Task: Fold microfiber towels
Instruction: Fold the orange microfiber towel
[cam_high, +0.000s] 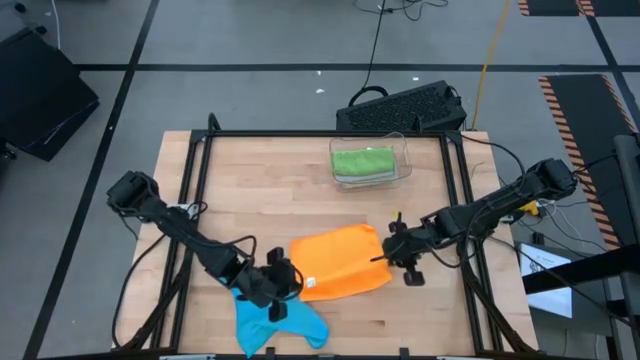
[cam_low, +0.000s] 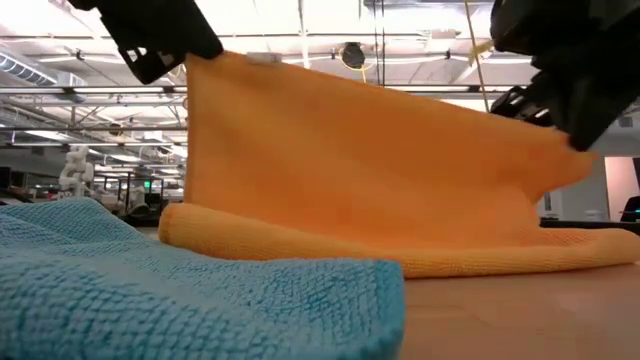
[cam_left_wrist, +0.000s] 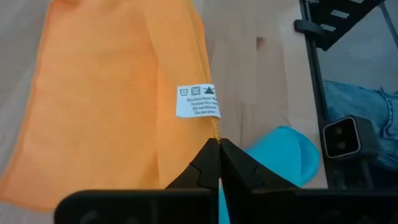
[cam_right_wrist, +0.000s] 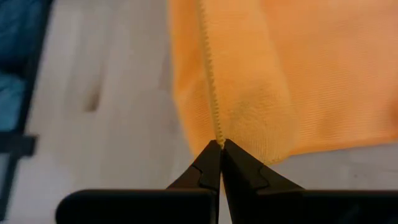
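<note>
The left claw (cam_left_wrist: 219, 144) is pinched tight on the edge of the orange towel (cam_high: 342, 262), near its white tag (cam_left_wrist: 198, 101). The right claw (cam_right_wrist: 220, 144) is pinched tight on another corner of the same towel. Both hold that edge up off the table (cam_high: 300, 190), and the rest of the towel lies folded on the wood. A blue towel (cam_high: 275, 322) lies by the left claw at the front. At the back, a clear bin (cam_high: 404, 152) holds a green towel (cam_high: 362, 161).
</note>
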